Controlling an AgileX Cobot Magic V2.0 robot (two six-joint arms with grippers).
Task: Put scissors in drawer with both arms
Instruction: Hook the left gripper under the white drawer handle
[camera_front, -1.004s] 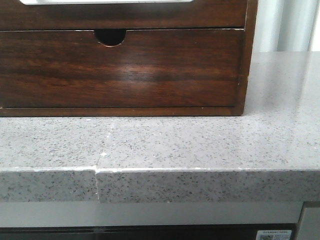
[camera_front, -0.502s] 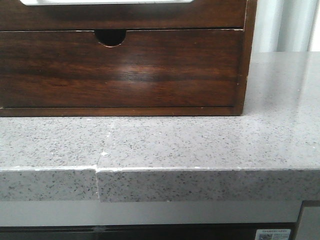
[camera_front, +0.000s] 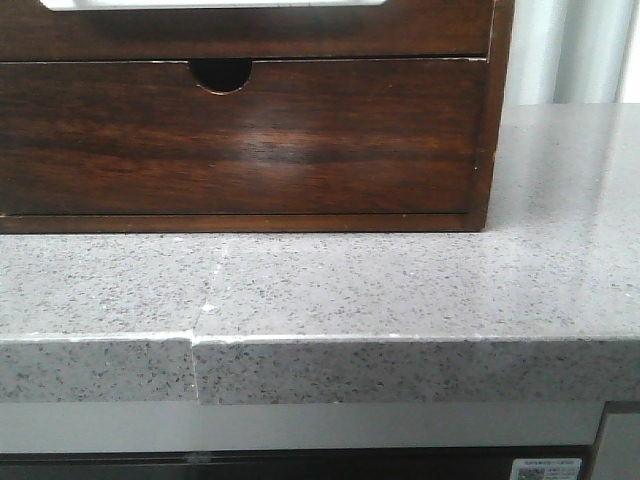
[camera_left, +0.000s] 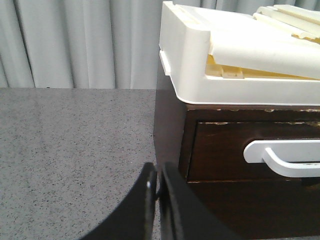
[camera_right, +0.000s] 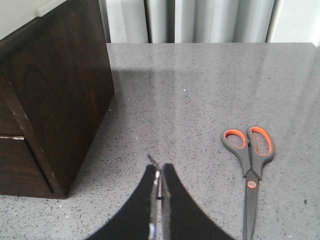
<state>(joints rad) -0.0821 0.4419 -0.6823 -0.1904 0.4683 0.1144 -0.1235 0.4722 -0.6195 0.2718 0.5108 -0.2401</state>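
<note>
The scissors (camera_right: 248, 165), grey with orange-lined handles, lie closed on the grey speckled counter, apart from the cabinet; they do not show in the front view. My right gripper (camera_right: 160, 172) is shut and empty, hanging over the counter between the cabinet's side and the scissors. The drawer (camera_front: 440, 30) is the low dark wood band at the top of the front view, closed, with a white handle along its top. It also shows in the left wrist view (camera_left: 220, 155) with a white handle. My left gripper (camera_left: 157, 175) is shut and empty at the cabinet's left front corner.
Below the drawer is a taller dark wood front with a semicircular notch (camera_front: 220, 75), closed. A white plastic box (camera_left: 200, 55) sits on top of the cabinet. The counter's front edge (camera_front: 400, 340) runs across the front view. Grey curtains hang behind.
</note>
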